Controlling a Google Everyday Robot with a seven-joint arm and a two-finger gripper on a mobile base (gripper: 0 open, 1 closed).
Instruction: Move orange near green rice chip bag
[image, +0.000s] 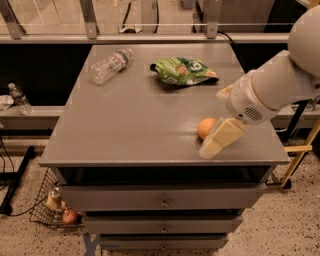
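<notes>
The orange (205, 128) lies on the grey table (130, 125) near its front right edge. The green rice chip bag (183, 70) lies at the back middle of the table, well apart from the orange. My gripper (223, 116) reaches in from the right on a white arm, just to the right of the orange. Its cream fingers stand apart. The lower finger (222, 138) covers the orange's right side, and the upper finger (224, 93) is behind the orange. The gripper holds nothing.
A clear plastic water bottle (110, 65) lies at the table's back left. Drawers (162, 202) are below the tabletop. A wire basket (56, 207) with small items sits on the floor at the left. Another bottle (17, 97) stands on a low ledge at the far left.
</notes>
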